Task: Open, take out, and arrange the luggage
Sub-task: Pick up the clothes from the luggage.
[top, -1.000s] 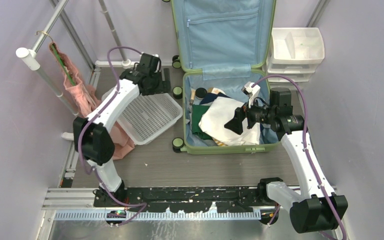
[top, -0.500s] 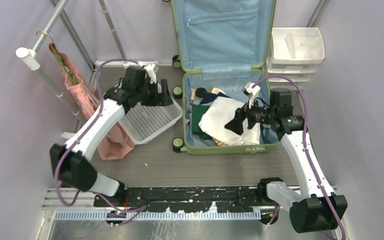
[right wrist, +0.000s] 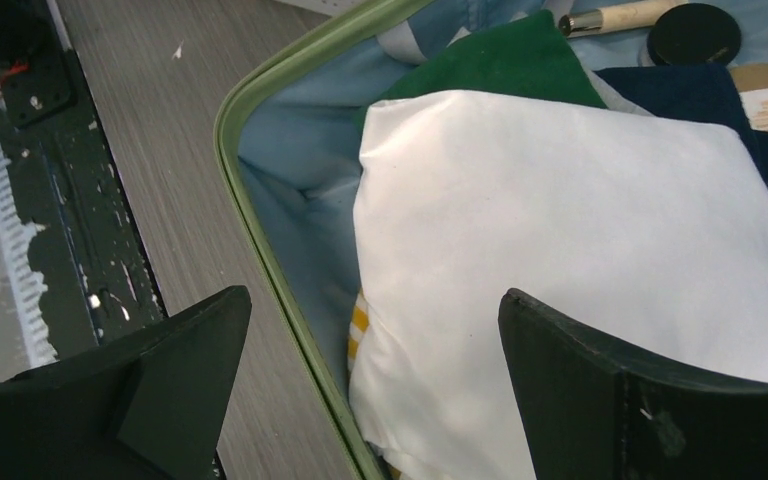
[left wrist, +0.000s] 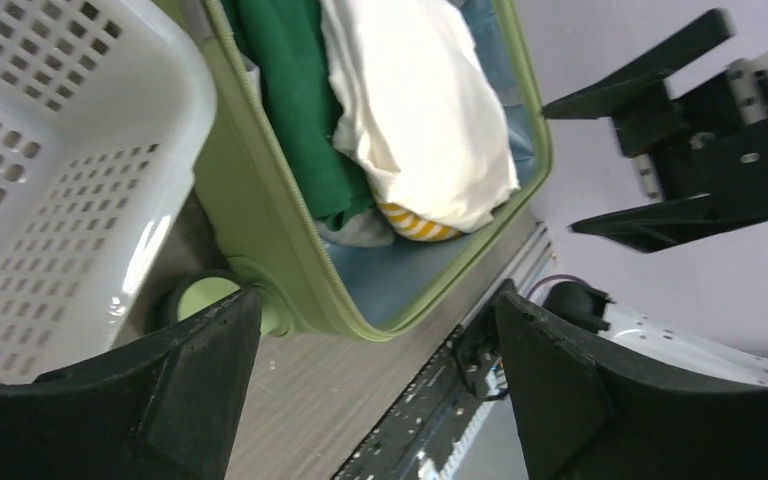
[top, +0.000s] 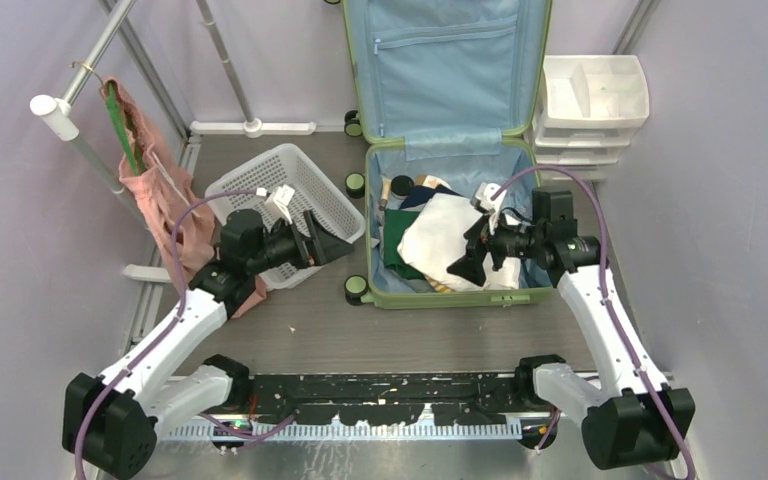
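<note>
The luggage [top: 460,296] lies open on the floor, its blue-lined lid [top: 445,70] standing against the back wall. Inside lie a white cloth [top: 438,238], a green cloth [top: 394,252] and small items. My right gripper [top: 463,258] hovers open over the white cloth [right wrist: 560,200], near the case's front rim [right wrist: 260,230]; nothing is between its fingers. My left gripper [top: 332,240] is open and empty above the near right corner of the white basket [top: 280,190], just left of the case. In the left wrist view the case's green rim [left wrist: 260,220] and a wheel [left wrist: 200,300] show ahead.
A pink garment [top: 160,195] hangs on a hanger from the clothes rail [top: 85,150] at the left. A white drawer unit [top: 592,100] stands right of the lid. Purple walls close in both sides. A yellow-striped item [right wrist: 360,320] peeks from under the white cloth.
My left arm has swung back from the far side of the basket to its near right corner, jaws widening a little. The right gripper has dipped slightly left, over the white cloth.
</note>
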`<action>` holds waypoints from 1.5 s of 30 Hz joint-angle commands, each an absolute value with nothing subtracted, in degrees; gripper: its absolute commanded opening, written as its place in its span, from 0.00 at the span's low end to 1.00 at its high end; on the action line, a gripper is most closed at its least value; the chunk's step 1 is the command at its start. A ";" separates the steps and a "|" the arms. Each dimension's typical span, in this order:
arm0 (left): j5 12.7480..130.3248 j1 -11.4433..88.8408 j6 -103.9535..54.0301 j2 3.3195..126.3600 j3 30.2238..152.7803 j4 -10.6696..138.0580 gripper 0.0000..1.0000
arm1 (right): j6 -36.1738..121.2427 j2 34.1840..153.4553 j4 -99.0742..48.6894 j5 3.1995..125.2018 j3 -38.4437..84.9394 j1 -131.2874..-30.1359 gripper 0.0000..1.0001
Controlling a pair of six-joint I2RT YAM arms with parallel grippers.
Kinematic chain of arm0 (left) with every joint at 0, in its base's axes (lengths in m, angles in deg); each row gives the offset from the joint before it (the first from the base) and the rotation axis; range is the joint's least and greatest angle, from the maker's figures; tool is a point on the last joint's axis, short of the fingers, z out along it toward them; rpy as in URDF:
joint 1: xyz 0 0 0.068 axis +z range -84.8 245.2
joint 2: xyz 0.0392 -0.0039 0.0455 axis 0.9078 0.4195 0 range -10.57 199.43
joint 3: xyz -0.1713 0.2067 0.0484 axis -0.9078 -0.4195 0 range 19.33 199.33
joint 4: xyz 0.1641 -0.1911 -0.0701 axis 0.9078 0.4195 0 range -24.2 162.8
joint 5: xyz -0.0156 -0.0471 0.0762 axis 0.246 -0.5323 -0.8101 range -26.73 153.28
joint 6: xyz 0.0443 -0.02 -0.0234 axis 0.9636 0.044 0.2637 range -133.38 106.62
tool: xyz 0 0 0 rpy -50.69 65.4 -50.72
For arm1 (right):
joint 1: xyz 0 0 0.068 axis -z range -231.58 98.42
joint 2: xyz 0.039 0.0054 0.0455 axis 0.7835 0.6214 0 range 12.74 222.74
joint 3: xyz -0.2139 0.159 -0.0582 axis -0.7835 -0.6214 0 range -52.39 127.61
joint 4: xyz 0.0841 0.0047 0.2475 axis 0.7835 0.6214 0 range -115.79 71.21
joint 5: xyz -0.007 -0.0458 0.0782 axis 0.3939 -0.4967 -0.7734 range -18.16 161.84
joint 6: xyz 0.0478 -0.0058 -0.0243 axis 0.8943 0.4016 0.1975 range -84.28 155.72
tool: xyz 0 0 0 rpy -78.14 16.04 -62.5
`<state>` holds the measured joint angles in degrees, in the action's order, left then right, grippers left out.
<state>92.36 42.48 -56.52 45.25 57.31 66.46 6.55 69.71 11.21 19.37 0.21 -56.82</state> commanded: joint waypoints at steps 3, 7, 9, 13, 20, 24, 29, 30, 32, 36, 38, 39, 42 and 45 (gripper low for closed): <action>87.07 37.41 -56.52 38.53 59.38 70.20 0.84 | -5.89 75.68 15.37 34.24 5.59 -70.15 1.00; 78.24 34.46 -52.84 35.09 59.89 77.64 0.81 | -3.94 81.41 13.36 49.01 8.56 -79.19 1.00; 76.25 34.34 -52.59 33.55 59.26 79.45 0.79 | -0.30 84.23 11.06 55.95 9.26 -81.76 1.00; 75.12 34.26 -54.57 31.54 56.33 79.73 0.77 | 2.60 87.93 7.86 63.68 8.54 -85.89 1.00; 75.69 34.22 -59.21 31.47 52.52 77.27 0.76 | 3.15 90.64 5.23 69.05 5.38 -88.73 0.89; 75.67 34.04 -61.57 31.34 51.10 74.84 0.75 | 3.03 91.15 4.05 71.57 4.14 -89.07 0.83; 75.56 32.49 -62.88 31.95 51.07 74.08 0.75 | 3.41 91.79 2.98 76.39 4.22 -89.11 0.63; 75.48 32.04 -63.01 32.11 51.21 74.06 0.74 | 3.79 91.65 2.92 76.22 4.34 -88.96 0.58; 75.00 30.80 -63.33 32.44 51.55 73.98 0.74 | 4.61 91.05 3.31 75.07 4.79 -88.17 0.46; 73.49 28.12 -63.52 33.65 52.49 73.02 0.73 | 6.90 89.35 5.00 67.60 5.63 -84.32 0.29; 73.23 27.31 -63.41 34.91 53.59 73.02 0.73 | 7.45 88.36 6.29 62.66 6.15 -82.16 0.24; 72.98 26.70 -63.35 35.48 54.06 73.01 0.73 | 7.50 87.76 6.83 60.70 6.23 -81.42 0.21; 71.22 24.21 -63.58 36.94 54.88 71.52 0.73 | 7.81 85.89 7.53 55.77 5.89 -79.39 0.18; 68.45 20.33 -64.19 38.21 55.07 69.13 0.72 | 8.27 84.85 8.03 52.36 5.96 -77.43 0.16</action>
